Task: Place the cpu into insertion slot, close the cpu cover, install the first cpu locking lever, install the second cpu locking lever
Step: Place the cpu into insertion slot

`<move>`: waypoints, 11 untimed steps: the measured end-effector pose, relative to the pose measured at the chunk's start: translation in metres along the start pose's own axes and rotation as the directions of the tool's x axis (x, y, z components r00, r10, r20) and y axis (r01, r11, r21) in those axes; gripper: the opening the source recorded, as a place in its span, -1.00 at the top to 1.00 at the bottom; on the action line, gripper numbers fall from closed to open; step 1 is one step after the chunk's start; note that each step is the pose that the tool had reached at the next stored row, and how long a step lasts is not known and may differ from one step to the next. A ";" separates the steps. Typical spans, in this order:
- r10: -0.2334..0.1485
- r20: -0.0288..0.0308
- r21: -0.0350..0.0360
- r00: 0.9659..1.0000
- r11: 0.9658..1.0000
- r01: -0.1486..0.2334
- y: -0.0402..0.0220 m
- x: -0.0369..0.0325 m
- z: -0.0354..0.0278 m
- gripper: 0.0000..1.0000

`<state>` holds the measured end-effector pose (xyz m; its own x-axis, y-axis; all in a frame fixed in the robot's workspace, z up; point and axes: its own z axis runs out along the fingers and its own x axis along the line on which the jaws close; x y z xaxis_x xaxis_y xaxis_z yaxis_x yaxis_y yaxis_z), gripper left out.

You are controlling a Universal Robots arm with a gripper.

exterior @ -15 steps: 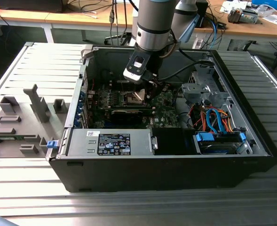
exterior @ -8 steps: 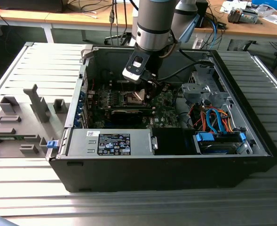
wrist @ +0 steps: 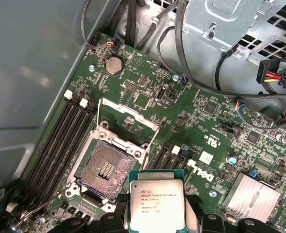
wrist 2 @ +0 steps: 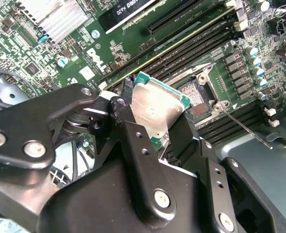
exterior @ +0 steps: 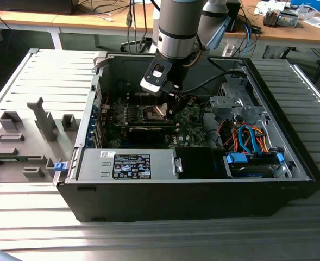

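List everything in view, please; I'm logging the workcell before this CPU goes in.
cpu: one, silver-grey top, held by the gripper near the insertion slot.
insertion slot: one, dark with silver rim, empty, on the motherboard.
cpu cover: one, silver, raised off the slot.
motherboard: one, green, inside the computer case.
memory slots: several, black, flanking the slot.
coin battery: one, silver, on the motherboard.
heatsink: one, silver finned, on the motherboard.
computer case: one, black, open, on the slatted table.
gripper: one, black, shut on the cpu.
arm: one, grey, reaching into the case.
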<state>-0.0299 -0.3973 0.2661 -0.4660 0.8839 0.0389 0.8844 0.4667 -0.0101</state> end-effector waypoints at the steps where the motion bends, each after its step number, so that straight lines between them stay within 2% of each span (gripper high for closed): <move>1: 0.008 0.000 0.000 1.000 1.000 -0.008 0.0000 0.0000 0.0000 -0.08; 11: 0.041 0.000 -0.002 0.999 0.999 -0.041 0.0000 0.0000 0.0000 -0.08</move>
<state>-0.0299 -0.3973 0.2661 -0.4296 0.9022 0.0389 0.9026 0.4303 -0.0101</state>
